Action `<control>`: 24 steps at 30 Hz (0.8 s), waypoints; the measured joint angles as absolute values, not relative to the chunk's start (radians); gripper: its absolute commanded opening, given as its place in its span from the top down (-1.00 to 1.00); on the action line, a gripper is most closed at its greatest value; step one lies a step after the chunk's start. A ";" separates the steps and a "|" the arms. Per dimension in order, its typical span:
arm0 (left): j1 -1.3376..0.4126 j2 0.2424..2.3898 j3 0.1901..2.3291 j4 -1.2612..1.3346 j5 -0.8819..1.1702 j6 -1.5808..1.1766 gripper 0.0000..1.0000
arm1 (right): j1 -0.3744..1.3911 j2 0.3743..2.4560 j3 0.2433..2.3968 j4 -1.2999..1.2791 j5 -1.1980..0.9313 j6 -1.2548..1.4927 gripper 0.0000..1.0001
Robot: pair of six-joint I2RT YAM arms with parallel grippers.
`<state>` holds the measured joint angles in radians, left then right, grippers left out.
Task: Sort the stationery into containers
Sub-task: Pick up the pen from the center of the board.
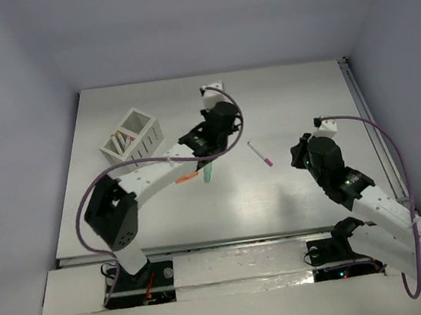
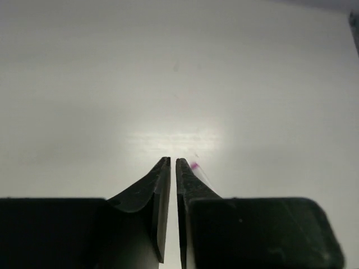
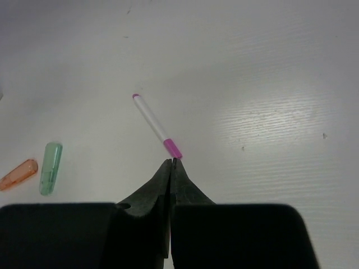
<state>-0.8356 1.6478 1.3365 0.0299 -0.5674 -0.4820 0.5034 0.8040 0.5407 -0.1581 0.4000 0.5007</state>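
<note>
A white pen with a magenta cap [image 1: 260, 153] lies on the table between the arms. In the right wrist view, the pen [image 3: 157, 126] lies just beyond my right gripper [image 3: 171, 161], which is shut and empty, tips close to the cap. A mint-green stub [image 3: 50, 167] and an orange stub [image 3: 18, 174] lie to its left, and both show in the top view, mint [image 1: 210, 175] and orange [image 1: 187, 177]. My left gripper [image 2: 171, 162] is shut and empty, with only a thin slit between the jaws. It hangs over the table [image 1: 216, 137], and the pen's magenta end [image 2: 194, 166] shows beside its right finger.
The white two-compartment box [image 1: 132, 140] stands at the back left, with pens leaning in its left compartment [image 1: 119, 144]. The left arm [image 1: 150, 173] arches over the table in front of the box. A rail [image 1: 369, 121] runs along the table's right edge.
</note>
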 measured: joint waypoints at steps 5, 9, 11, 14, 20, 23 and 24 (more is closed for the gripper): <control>-0.927 1.850 1.374 -0.002 -0.490 -0.595 0.37 | 0.496 0.693 0.511 -0.181 0.447 0.514 1.00; -0.942 1.938 1.377 -0.014 -0.459 -0.661 0.16 | 0.490 0.614 0.506 -0.186 0.466 0.521 1.00; -0.948 1.968 1.383 -0.012 -0.456 -0.687 0.15 | 0.490 0.611 0.506 -0.184 0.467 0.521 1.00; -0.952 2.004 1.415 -0.011 -0.460 -0.715 0.15 | 0.490 0.623 0.506 -0.186 0.459 0.521 1.00; -0.965 2.074 1.495 0.004 -0.482 -0.743 0.15 | 0.490 0.619 0.506 -0.186 0.418 0.516 1.00; -0.968 2.115 1.530 0.001 -0.490 -0.749 0.16 | 0.490 0.617 0.506 -0.184 0.398 0.515 1.00; -0.968 2.131 1.542 -0.004 -0.493 -0.750 0.16 | 0.490 0.617 0.506 -0.184 0.393 0.515 1.00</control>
